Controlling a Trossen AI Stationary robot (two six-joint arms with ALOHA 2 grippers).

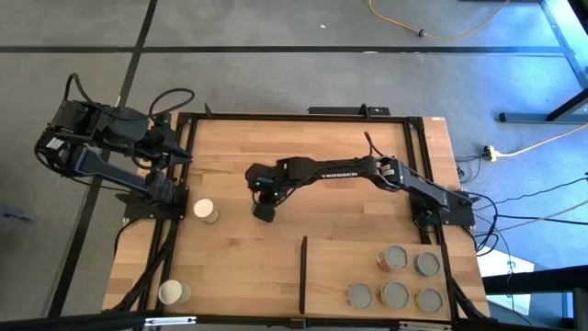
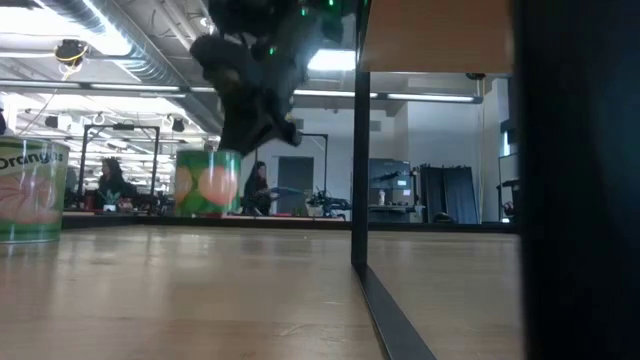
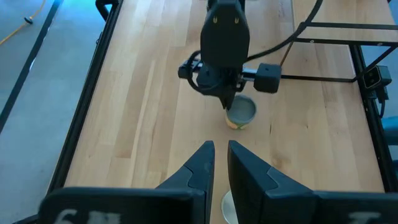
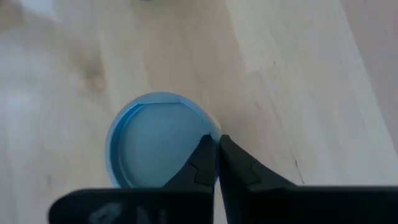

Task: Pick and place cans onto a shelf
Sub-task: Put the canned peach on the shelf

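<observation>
My right gripper (image 4: 216,152) reaches from the right to the table's middle (image 1: 263,195) and is shut on a small can (image 4: 155,146) with a grey metal top; the left wrist view shows that can (image 3: 241,112) just under the fingers. In the low view a green-labelled can (image 2: 208,182) shows below the gripper's dark bulk; whether it is the held one I cannot tell. The shelf (image 1: 340,262), a light-wood panel behind a thin black strip (image 1: 303,274), lies at the near right and bears several grey-topped cans (image 1: 395,294). My left gripper (image 3: 221,152) waits at the far left, fingers nearly together on nothing. My right gripper pinches the can's rim (image 4: 210,132) on the side toward the table's right, one finger over the lid and one outside the wall. The fingers slant down from the right. The can stays upright, top up; whether its base is clear of the table I cannot tell.
Two cream-topped cans stand on the left half of the table, one at mid-depth (image 1: 205,211) and one near the front edge (image 1: 172,292), the latter large in the low view (image 2: 30,190). The black table frame (image 1: 418,147) runs along the edges. Bare wood lies between gripper and shelf.
</observation>
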